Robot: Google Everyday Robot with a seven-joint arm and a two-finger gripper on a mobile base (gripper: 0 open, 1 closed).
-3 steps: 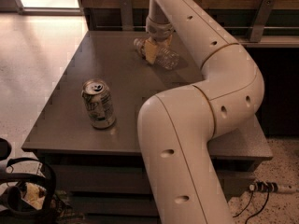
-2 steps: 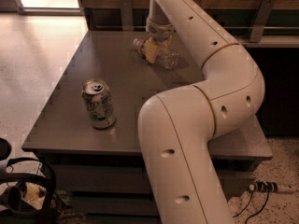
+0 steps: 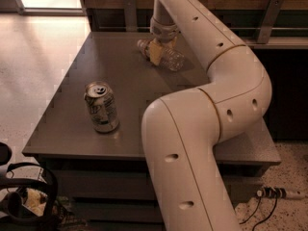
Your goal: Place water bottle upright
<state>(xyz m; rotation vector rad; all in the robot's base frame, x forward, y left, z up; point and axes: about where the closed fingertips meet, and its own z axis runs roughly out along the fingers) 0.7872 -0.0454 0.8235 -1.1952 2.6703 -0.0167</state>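
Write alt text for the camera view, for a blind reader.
A white robot arm reaches across a grey table, its end effector down at a clear water bottle lying on its side near the far edge. A soda can stands upright, apart, nearer the camera.

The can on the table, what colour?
Can: silver-green, camera view. Gripper at the lying water bottle.

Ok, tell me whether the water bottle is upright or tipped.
Tipped: the water bottle lies on its side on the table, the pincer down at its middle.
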